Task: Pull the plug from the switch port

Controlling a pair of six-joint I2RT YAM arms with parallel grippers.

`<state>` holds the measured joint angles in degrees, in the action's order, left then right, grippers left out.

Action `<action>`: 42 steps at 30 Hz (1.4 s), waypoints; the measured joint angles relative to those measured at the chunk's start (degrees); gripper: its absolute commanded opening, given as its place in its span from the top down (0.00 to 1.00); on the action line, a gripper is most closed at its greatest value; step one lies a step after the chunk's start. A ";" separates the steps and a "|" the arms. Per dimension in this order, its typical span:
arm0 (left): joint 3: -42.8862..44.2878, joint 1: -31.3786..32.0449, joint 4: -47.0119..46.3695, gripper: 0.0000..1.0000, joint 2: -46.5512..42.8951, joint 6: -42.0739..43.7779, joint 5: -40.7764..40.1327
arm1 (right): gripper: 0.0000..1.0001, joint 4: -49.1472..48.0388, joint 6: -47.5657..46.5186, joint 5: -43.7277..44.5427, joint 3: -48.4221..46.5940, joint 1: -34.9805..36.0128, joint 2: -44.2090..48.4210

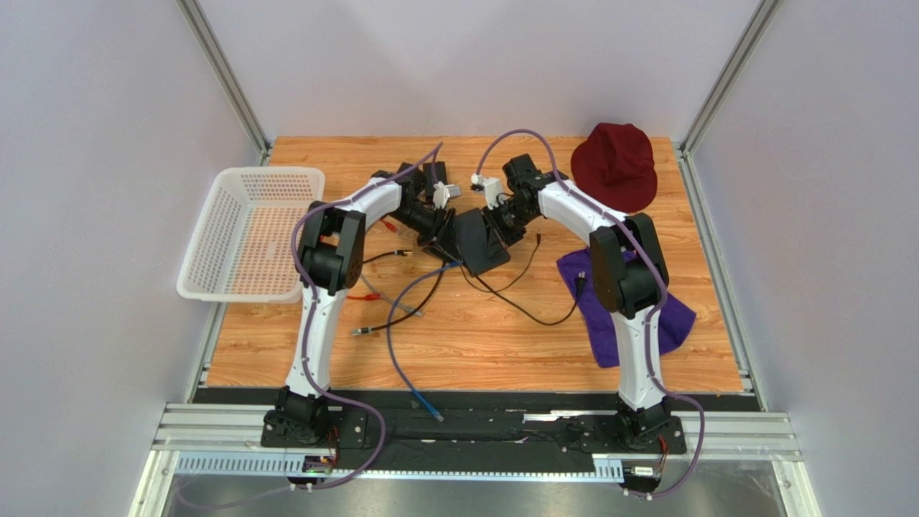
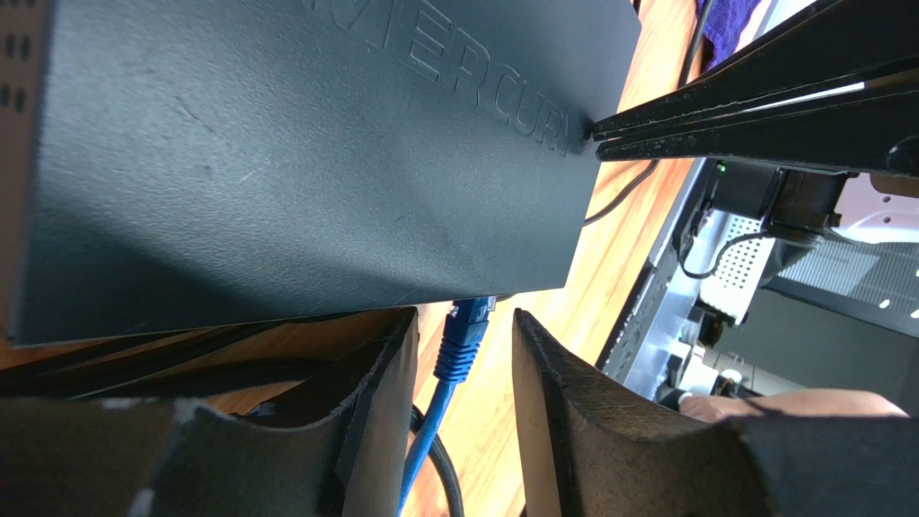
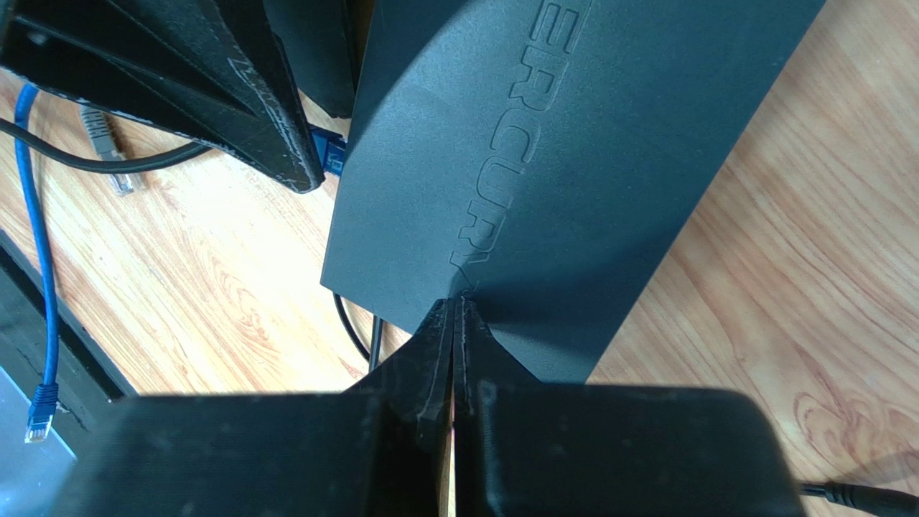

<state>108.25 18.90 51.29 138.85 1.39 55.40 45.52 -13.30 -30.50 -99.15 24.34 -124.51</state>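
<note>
Two pincers meet at the black switch [image 2: 302, 151]. My left gripper [image 2: 464, 315] is spread, its fingers straddling the blue plug [image 2: 457, 350] with a gap on either side. The plug sits in the switch port [image 2: 480, 298] on the edge facing me. My right gripper [image 3: 455, 309], pressed together, touches a neighbouring edge, with bare table [image 3: 194, 269] beside it.

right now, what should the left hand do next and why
Probably close the left hand on the blue plug: it sits plugged into the black box between the open fingers, and the shut right hand meets its edge.
</note>
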 measured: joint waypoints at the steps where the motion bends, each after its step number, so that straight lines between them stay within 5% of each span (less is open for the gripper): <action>1: 0.00 0.11 0.15 0.55 0.00 0.04 -0.04 | 1.00 0.00 0.00 0.02 0.00 0.00 0.00; 23: 1.86 1.33 2.12 0.66 1.14 0.20 -1.60 | 1.00 -0.13 -0.02 0.09 0.00 1.03 -0.02; 36: 1.86 1.27 2.12 1.00 1.22 0.20 -1.25 | 1.00 -0.33 -0.07 0.48 0.00 1.51 -0.02; 42: 1.86 1.27 2.12 1.00 1.22 0.20 -1.27 | 1.00 -0.37 -0.07 0.61 0.00 1.70 -0.02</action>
<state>110.10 20.16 53.41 140.07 1.58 54.13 45.15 -13.37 -29.89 -99.15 26.04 -124.53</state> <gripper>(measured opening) 0.203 0.005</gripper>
